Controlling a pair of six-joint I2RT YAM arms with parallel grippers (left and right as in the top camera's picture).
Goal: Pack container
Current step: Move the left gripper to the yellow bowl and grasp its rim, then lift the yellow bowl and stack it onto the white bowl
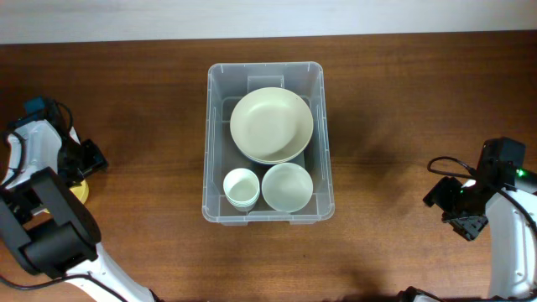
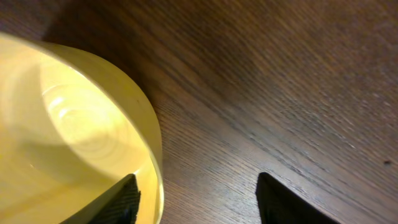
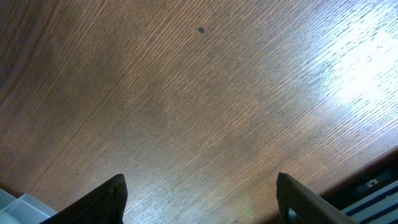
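The container [image 1: 215, 126], a large clear plastic bin, stands at the table's middle. It holds a large pale bowl [image 1: 271, 124], a small white cup [image 1: 241, 186] and a pale bowl [image 1: 287, 186]. A yellow bowl [image 1: 80, 191] sits at the far left edge, mostly hidden under my left arm. My left gripper [image 1: 84, 168] is open at it. In the left wrist view the bowl [image 2: 68, 137] fills the left side, and the gripper [image 2: 198, 199] straddles its rim, one finger inside, one outside. My right gripper [image 1: 453, 214] is open and empty over bare wood at the right [image 3: 199, 199].
A corner of the clear bin shows at the bottom left of the right wrist view [image 3: 15, 208]. The table's dark wood surface [image 1: 394, 101] runs on both sides of the bin. The front table edge shows in the right wrist view [image 3: 373, 180].
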